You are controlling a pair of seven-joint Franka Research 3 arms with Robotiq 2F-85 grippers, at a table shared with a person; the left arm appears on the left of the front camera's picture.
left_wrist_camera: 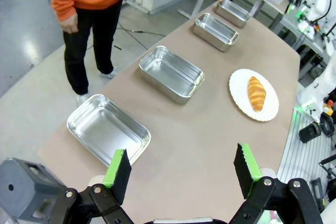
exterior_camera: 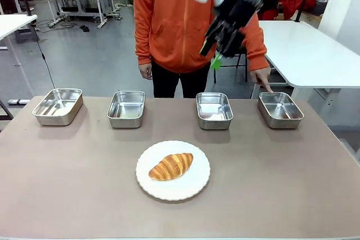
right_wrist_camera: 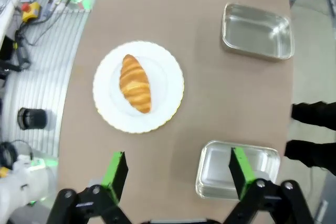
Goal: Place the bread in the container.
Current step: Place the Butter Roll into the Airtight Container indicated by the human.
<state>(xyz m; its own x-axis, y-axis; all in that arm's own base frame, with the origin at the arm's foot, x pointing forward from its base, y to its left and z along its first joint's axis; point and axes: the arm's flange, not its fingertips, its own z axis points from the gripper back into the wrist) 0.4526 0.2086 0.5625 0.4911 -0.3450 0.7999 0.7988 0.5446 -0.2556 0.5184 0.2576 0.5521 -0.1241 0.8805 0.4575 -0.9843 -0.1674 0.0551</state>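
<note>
The bread [exterior_camera: 171, 166] is a golden-brown croissant lying on a round white plate [exterior_camera: 169, 192] at the table's middle front; it also shows as the bread [left_wrist_camera: 256, 93] and the bread [right_wrist_camera: 135, 83]. Several shiny steel trays stand in a row along the far edge. A person's fingertip [exterior_camera: 269, 89] touches the rim of the rightmost container [exterior_camera: 280, 109], seen far off as the container [left_wrist_camera: 232, 11]. My right gripper [exterior_camera: 215, 59] hangs high above the far side, open and empty [right_wrist_camera: 178, 171]. My left gripper [left_wrist_camera: 182, 169] is open with nothing in it, above the table's left end.
Three more trays stand left of the pointed one [exterior_camera: 214, 110], [exterior_camera: 126, 108], [exterior_camera: 58, 105]. The person in an orange hoodie [exterior_camera: 180, 21] stands at the far edge. A white side table [exterior_camera: 315, 54] lies beyond at the right.
</note>
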